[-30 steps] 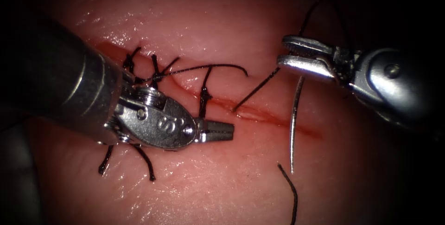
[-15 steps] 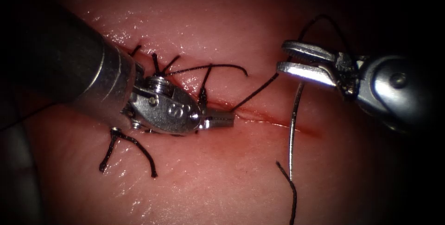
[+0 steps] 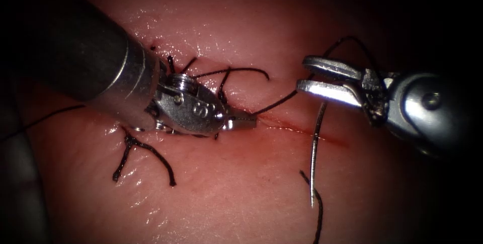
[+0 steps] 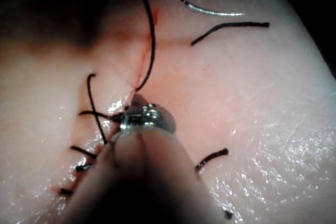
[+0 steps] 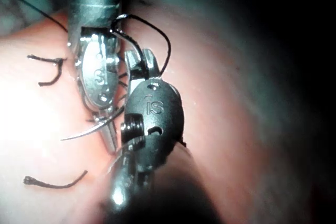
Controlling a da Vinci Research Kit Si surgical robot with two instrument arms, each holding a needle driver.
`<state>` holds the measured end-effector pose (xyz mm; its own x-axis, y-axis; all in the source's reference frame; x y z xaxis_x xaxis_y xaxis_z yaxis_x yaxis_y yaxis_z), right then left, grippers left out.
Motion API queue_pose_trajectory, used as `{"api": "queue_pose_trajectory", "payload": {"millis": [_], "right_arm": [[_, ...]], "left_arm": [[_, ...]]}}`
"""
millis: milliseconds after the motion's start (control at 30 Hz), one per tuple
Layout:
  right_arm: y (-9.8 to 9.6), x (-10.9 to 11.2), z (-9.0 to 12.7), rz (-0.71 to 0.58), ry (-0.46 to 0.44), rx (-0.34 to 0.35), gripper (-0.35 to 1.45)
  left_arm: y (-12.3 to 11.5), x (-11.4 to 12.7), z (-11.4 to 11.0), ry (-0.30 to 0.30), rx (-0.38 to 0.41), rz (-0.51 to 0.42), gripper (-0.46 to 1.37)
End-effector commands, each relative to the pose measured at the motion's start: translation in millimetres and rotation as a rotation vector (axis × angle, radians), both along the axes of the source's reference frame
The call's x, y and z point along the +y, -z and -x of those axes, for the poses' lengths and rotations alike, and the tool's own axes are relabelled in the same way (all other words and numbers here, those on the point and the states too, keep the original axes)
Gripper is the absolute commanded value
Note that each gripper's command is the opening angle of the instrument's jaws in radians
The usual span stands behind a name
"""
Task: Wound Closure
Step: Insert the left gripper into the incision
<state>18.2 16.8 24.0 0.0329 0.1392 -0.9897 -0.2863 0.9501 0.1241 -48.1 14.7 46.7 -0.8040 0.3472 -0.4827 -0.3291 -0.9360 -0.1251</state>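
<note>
Fingers of the left tool (image 3: 241, 122) are pressed together, their tip at the spot on the cut (image 3: 307, 132) where the thread (image 3: 275, 103) leaves the tissue (image 3: 226, 193). We cannot tell whether they pinch anything. The right tool (image 3: 324, 75) is clamped on the needle (image 3: 315, 153) at its thread end, as far as we can see. The thin steel curve hangs across the right end of the cut, out of the tissue. We judge this a thread-handling step between stitches, and any next move calls for a gentle hold so the soft, wet edge does not tear. Left of the cut's open part, stiff black cut ends (image 3: 146, 156) stick out from finished stitches.

From the left wrist, the left tool (image 4: 137, 99) shows a rounded metal tip at the red line, with the thread (image 4: 152, 40) rising from it and the needle (image 4: 205, 9) bright beyond.

From the right wrist, the right tool (image 5: 140, 59) stands close beside the left tool (image 5: 109, 139) — the needle (image 5: 89, 132) a fine silver arc over glossy pale tissue.
</note>
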Motion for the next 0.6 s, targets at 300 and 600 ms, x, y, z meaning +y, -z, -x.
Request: {"api": "queue_pose_trajectory", "payload": {"millis": [300, 600], "right_arm": [[-0.1, 0.0, 0.2, 0.001, -0.006, -0.001, -0.35], [-0.2, 0.0, 0.2, 0.002, -0.003, 0.001, -0.35]], "left_arm": [[0.1, 1.3, 1.0, 0.028, 0.093, 0.001, -0.24], [-0.3, 2.0, 1.3, -0.019, 0.141, -0.040, -0.35]]}}
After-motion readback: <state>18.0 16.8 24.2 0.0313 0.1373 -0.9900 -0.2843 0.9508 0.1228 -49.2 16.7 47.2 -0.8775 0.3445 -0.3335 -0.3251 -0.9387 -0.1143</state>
